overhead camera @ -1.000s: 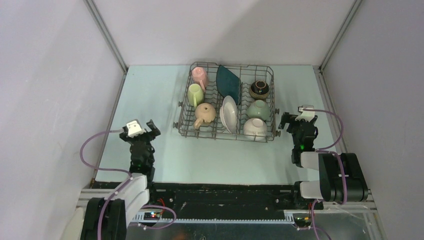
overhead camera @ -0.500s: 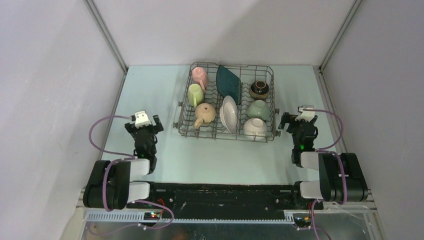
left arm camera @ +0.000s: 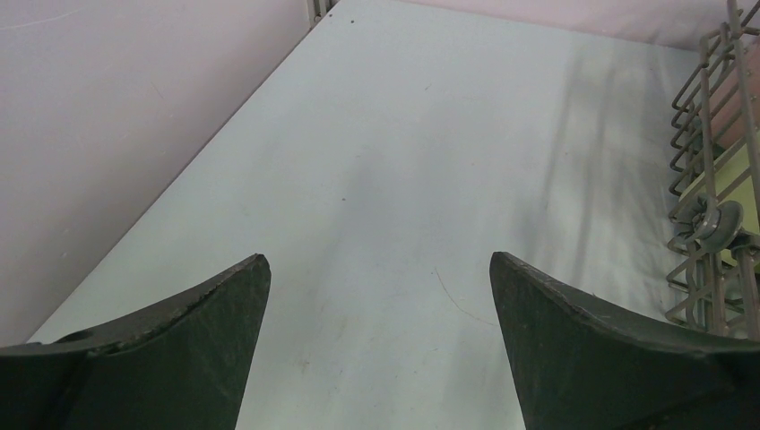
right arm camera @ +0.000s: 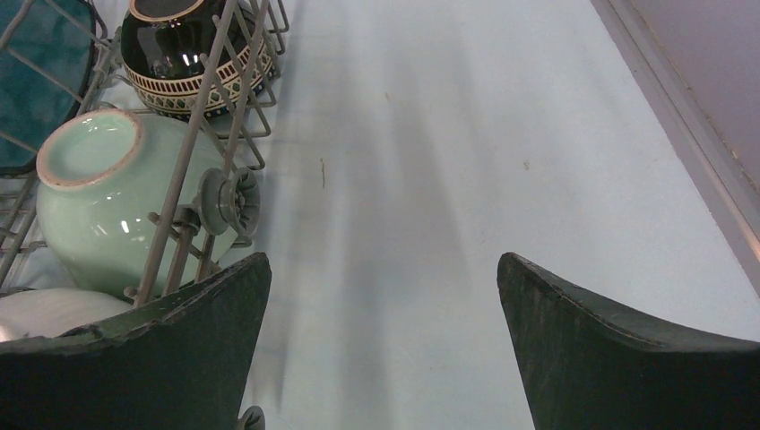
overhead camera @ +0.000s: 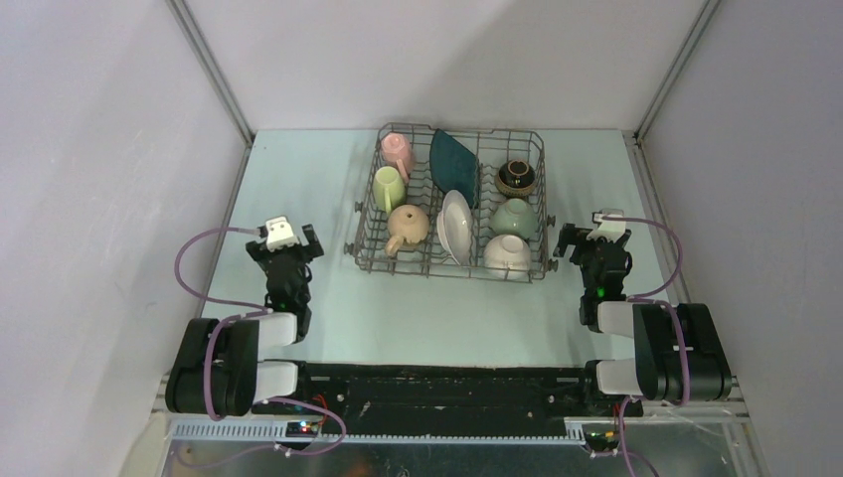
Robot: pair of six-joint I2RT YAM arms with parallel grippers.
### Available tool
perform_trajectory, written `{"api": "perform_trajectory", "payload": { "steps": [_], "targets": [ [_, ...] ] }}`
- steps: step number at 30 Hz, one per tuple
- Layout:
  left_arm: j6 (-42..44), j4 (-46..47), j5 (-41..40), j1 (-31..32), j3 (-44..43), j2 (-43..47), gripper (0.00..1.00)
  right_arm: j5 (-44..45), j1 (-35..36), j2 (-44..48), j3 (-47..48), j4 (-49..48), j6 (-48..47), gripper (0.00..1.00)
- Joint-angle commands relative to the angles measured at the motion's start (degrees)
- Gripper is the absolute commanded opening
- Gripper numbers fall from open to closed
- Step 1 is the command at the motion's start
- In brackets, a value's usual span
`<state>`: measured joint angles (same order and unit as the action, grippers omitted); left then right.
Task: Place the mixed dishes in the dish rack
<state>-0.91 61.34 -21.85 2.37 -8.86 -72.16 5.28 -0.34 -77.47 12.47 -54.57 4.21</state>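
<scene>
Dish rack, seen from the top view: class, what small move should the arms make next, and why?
Probably none beyond parking both arms. Eight dishes stand in the dish rack, none visible on the table, and the left gripper and right gripper are open, empty, beside the rack.

left arm: elbow folded back toward near edge | left gripper [overhead camera: 286, 248]: shifted slightly right, farther out
</scene>
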Motion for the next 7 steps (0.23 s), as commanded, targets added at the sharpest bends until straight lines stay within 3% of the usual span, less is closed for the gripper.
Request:
{"api": "perform_trajectory", "payload": {
  "steps": [1,7],
  "targets": [
    [1.19,1.32,-0.79,-0.53,-1.29,-0.15,1.0,-0.09,-0.11,-0.23,1.42,-1.85,-0.69,1.0],
    [1.23,0.84,0.07,-0.96,-1.44,-0.1,1.0,-0.09,-0.12,-0.23,1.43,-1.82,-0.69,1.0]
  ]
}}
